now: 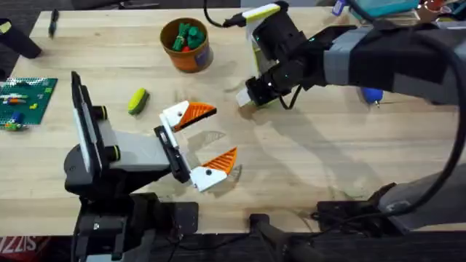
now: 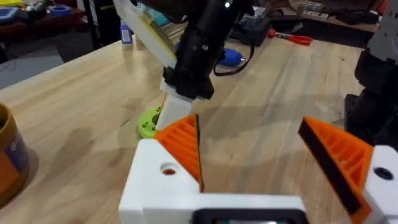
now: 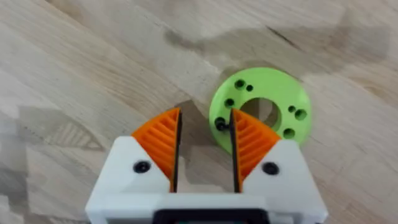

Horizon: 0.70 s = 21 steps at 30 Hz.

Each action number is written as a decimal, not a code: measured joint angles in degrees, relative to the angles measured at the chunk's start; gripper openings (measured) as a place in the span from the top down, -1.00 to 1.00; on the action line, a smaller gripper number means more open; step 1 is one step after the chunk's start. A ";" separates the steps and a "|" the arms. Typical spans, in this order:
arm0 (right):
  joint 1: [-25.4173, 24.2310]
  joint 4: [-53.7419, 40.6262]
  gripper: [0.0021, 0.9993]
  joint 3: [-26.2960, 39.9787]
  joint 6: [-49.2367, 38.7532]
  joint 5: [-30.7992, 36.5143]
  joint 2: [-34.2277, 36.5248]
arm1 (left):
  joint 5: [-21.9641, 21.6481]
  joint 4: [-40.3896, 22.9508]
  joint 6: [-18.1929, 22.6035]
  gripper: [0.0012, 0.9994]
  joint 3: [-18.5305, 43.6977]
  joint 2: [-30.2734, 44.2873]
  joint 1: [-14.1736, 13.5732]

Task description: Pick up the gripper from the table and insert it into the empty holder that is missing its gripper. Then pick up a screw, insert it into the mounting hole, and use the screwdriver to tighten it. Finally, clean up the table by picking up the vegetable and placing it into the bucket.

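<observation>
You won't find much to read here. The bucket (image 1: 186,45) carries a dark label (image 2: 13,155), but in the left wrist view it comes through as a plain dark blue patch with no letters you can make out. At the lower left corner of the overhead view, a red strip (image 1: 20,246) below the tabletop edge shows pale letter shapes, cut off by the frame and too partial for you to read as a word. The green ring (image 3: 261,111) bears holes and no markings, and no numbers or brand names can be read anywhere else.
</observation>
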 joint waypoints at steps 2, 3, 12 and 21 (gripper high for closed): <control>0.00 0.06 0.16 0.00 -0.02 0.23 0.16 | -0.02 0.00 0.00 -0.97 0.00 -0.02 0.00; 0.00 0.06 0.15 0.00 -0.02 0.24 0.16 | 0.00 0.00 0.00 -0.97 0.00 0.00 0.00; 0.00 0.09 0.21 0.00 -0.02 0.31 0.16 | -0.01 0.00 0.00 -0.97 0.00 -0.01 0.00; 0.00 0.12 0.56 0.00 -0.03 1.05 0.17 | -0.01 0.00 0.00 -0.97 0.00 -0.01 0.00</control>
